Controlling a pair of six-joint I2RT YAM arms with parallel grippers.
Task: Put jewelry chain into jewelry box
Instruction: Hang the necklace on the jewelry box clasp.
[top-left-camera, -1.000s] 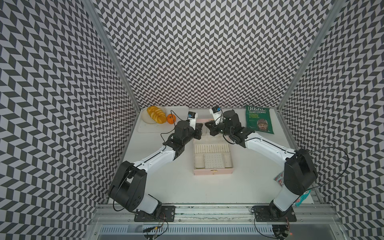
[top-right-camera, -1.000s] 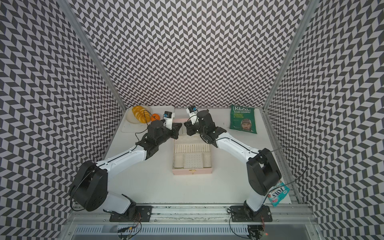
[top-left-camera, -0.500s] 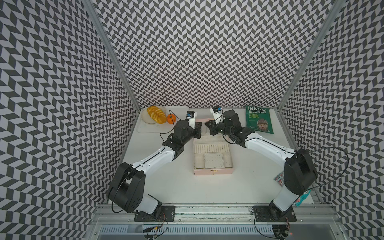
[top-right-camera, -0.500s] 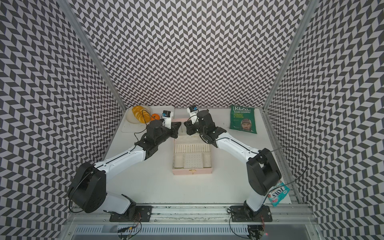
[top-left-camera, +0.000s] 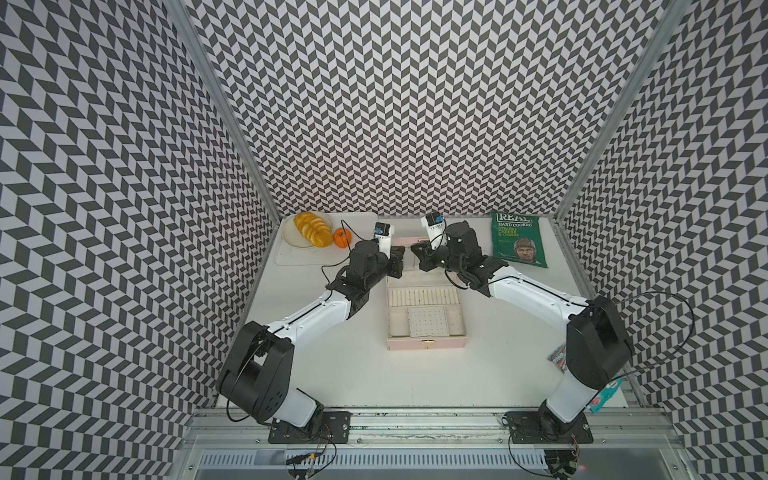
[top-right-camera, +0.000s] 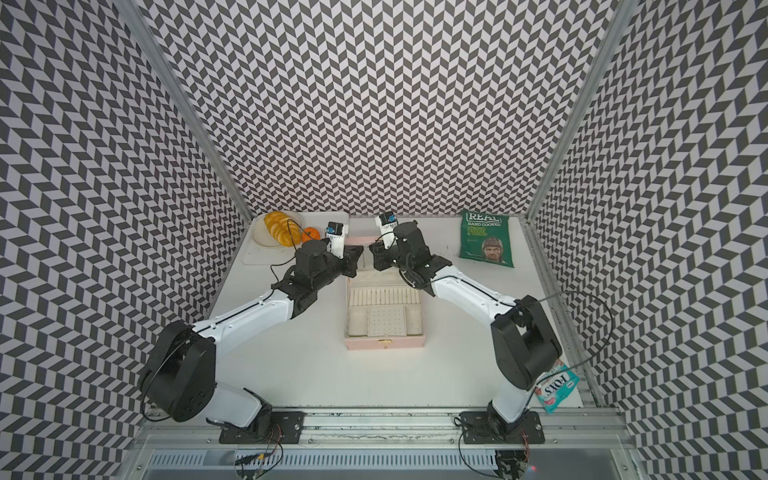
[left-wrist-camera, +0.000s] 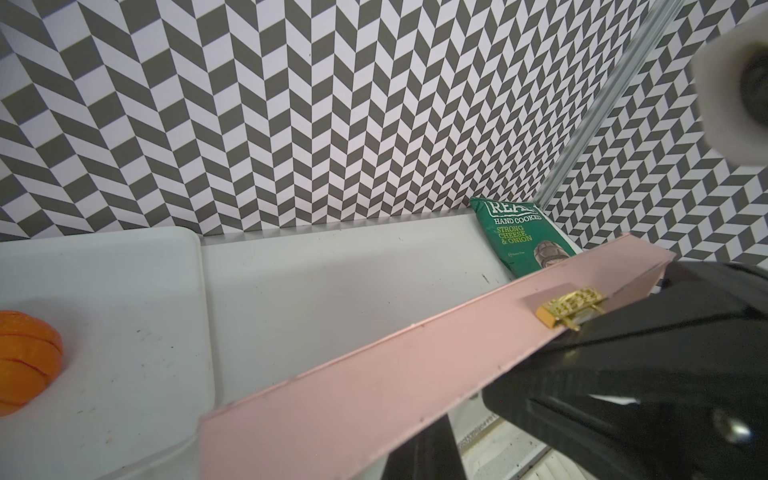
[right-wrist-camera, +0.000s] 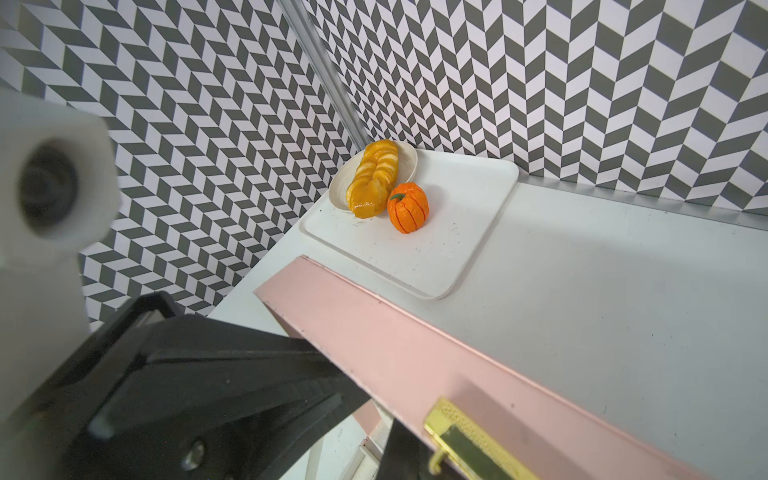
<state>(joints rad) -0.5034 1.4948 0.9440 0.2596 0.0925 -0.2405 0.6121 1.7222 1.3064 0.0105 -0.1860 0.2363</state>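
Chain (top-right-camera: 364, 261): likely faint strand dangling before upright lid (left-wrist-camera: 374, 374), over box (top-left-camera: 427, 344) (too fine to confirm). Left claw (top-left-camera: 400, 261), right claw (top-left-camera: 417, 255) both clamped shut; hold unclear. Risks: strand snagging clasp (left-wrist-camera: 569, 305), dropping behind lid onto table (top-left-camera: 353, 374).

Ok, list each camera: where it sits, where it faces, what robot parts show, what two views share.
Both top views: above the front rail, looking down and back; whole robot, left hand and right hand by the box.
Left wrist: on the left arm, facing the back right corner and crisp bag; black hand parts, right wrist's camera.
Right wrist: on the right arm, facing the back left corner and tray; black hand parts, left wrist's camera.
Shared: both wrist views show the box lid's gold clasp.
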